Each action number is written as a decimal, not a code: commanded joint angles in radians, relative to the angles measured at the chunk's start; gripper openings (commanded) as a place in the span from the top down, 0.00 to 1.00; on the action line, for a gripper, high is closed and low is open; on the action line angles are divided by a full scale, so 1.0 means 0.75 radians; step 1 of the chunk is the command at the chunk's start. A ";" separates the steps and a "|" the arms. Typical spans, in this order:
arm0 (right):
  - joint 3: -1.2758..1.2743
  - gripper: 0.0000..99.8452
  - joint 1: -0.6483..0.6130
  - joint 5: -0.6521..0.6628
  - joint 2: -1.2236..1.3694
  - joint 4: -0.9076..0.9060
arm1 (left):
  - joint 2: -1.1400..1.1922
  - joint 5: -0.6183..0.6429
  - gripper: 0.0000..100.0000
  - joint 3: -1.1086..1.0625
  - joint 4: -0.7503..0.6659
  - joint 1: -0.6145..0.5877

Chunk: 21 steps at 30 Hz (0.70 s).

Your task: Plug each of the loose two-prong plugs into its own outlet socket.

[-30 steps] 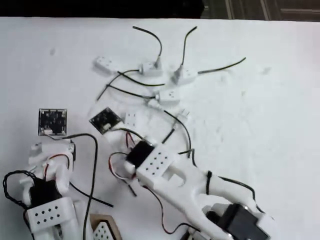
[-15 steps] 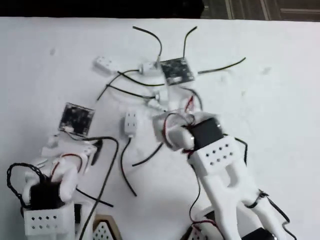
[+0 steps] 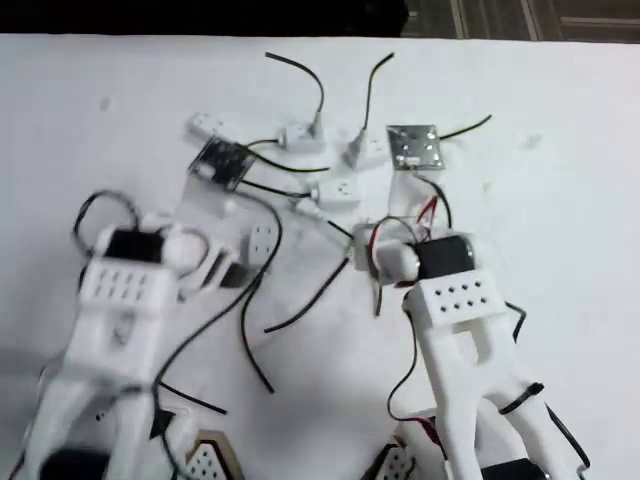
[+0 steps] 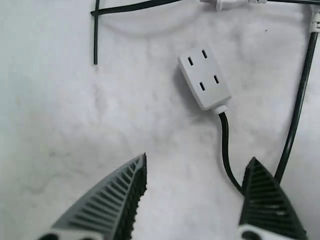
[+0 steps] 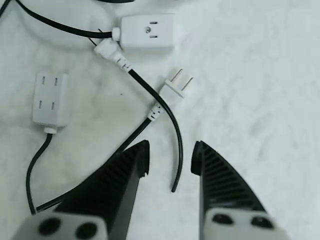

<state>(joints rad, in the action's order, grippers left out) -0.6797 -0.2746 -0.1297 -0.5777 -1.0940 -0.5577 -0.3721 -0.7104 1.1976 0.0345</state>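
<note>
The small white two-prong plug [image 5: 176, 86] just ahead of the right gripper [image 5: 170, 150], empty and a little parted, should be pinched by its body; nothing is held in the left gripper [image 4: 195, 165], spread wide.

A white table [image 3: 570, 220], its top faintly smudged; beyond its far edge lies dark floor [image 3: 200, 15].
</note>
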 commanded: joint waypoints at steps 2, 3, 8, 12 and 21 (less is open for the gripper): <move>-0.006 0.86 0.066 0.043 -0.044 0.021 | 0.498 0.131 0.69 0.346 -0.078 0.036; -0.012 0.85 0.066 0.047 -0.044 0.021 | 0.576 0.141 0.69 0.407 -0.072 0.048; -0.061 0.85 0.064 0.047 -0.042 0.058 | 0.918 0.227 0.70 0.667 -0.065 0.089; -0.117 0.86 0.069 0.049 -0.044 0.126 | 1.108 0.237 0.70 0.804 -0.063 0.126; -0.123 0.86 0.071 0.049 -0.054 0.132 | 1.331 0.321 0.77 0.953 -0.053 0.124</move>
<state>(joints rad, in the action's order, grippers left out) -0.7779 -0.2332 -0.1020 -0.5777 -1.0096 0.4104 -0.1419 -0.0598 1.1607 0.1204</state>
